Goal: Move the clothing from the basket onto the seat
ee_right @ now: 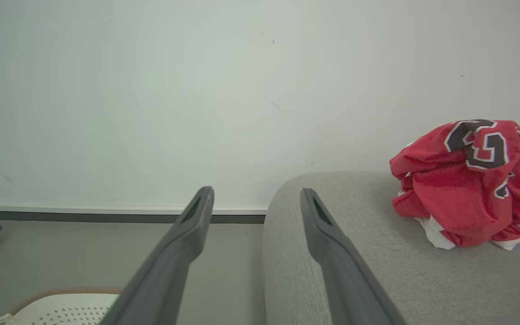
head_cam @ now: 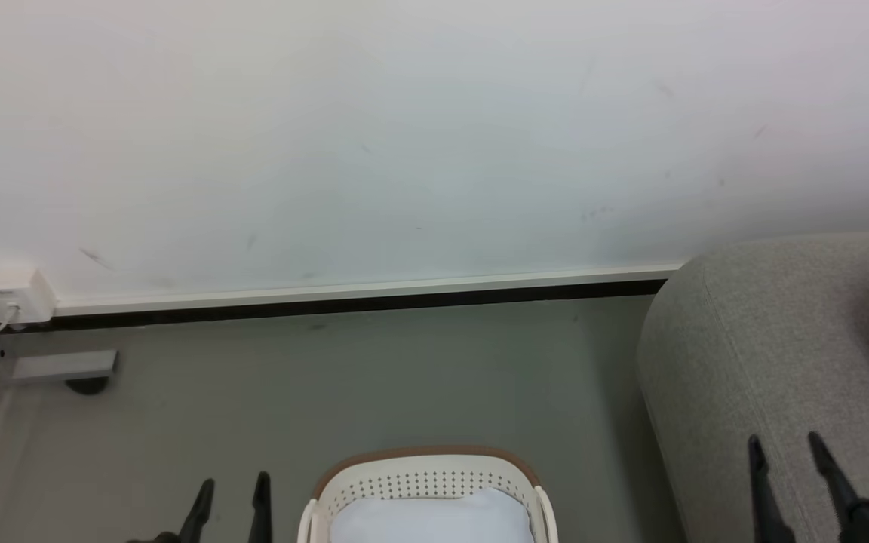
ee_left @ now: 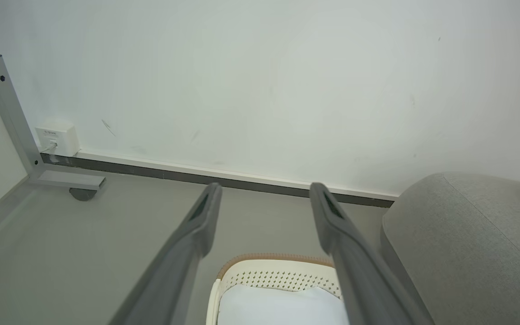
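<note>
left gripper [head_cam: 234, 481]: fingers apart, empty, above the floor [head_cam: 404, 377].
basket [head_cam: 423, 458]: just right of the left gripper, pale cloth [head_cam: 434, 516] inside.
right gripper [head_cam: 784, 439]: fingers apart, empty, over the seat [head_cam: 766, 339].
clothing [ee_right: 467, 185]: crumpled red heap on the seat, ahead and right of the right gripper, well apart.
wall [head_cam: 434, 136]: farthest, beyond both grippers.

**Red garment lying on seat, basket standing nearby**

Seeing one bright red garment [ee_right: 463, 189] lying crumpled in a heap on top of the grey woven seat [ee_right: 355, 262], showing dark numerals edged in white and some white trim underneath. Seeing the seat standing against the white wall [ee_right: 197, 90], presenting a rounded end with a stitched seam. Seeing the white basket [head_cam: 427, 477] standing upright on the floor [head_cam: 329, 377] near that rounded end, not touching it, showing perforated walls and a tan-brown rim, holding something pale and smooth [head_cam: 434, 519] inside.
</note>
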Controlling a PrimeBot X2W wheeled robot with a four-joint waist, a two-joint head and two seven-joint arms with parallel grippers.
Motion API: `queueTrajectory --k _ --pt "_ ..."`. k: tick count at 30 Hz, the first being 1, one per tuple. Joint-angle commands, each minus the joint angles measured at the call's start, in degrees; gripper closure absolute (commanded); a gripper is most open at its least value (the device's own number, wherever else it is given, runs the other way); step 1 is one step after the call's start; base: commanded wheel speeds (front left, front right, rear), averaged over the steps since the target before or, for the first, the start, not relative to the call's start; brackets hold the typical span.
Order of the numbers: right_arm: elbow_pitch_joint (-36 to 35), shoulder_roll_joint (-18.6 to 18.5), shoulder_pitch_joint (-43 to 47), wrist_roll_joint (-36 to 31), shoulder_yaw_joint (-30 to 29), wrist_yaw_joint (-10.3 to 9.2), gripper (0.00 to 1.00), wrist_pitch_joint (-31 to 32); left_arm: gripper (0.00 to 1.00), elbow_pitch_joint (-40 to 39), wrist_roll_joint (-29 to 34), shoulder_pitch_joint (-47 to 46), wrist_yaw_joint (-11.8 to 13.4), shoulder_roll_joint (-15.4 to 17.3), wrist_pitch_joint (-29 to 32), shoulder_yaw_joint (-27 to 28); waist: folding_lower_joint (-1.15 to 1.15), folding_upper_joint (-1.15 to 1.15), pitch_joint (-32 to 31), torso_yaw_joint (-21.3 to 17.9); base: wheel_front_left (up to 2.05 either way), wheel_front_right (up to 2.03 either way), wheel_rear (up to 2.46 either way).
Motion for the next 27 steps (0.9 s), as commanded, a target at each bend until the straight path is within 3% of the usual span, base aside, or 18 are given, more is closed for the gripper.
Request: queueTrajectory --k 1,12,13,18,27 --pt "0.3 0.0 1.0 0.5 0.5 -0.13 0.00 -0.2 0.00 0.3 0.9 1.0 -0.4 -0.2 0.0 0.6 0.02 0.00 -0.4 0.4 0.00 0.00 0.00" --pt "2.0 0.0 2.0 3.1 3.1 -0.13 0.00 -0.2 0.00 2.8 3.8 0.8 -4.2 -1.5 0.0 4.3 0.02 0.00 -1.0 1.4 0.00 0.00 0.00" --pt "2.0 0.1 1.8 3.4 3.1 0.00 1.00 0.0 1.00 2.9 3.0 0.7 -4.3 -1.7 0.0 4.1 0.02 0.00 -1.0 1.4 0.00 0.00 0.00" --pt "4.1 0.6 2.5 3.6 3.1 0.01 1.00 0.4 1.00 5.3 2.8 1.3 -4.4 -2.1 0.1 3.7 0.02 0.00 -1.0 1.4 0.00 0.00 0.00" --pt "3.5 0.5 1.4 13.8 2.3 0.00 1.00 3.2 1.00 5.0 -6.8 -0.3 -4.8 -2.0 3.0 5.0 0.02 0.00 -0.7 1.5 0.00 0.00 0.00"
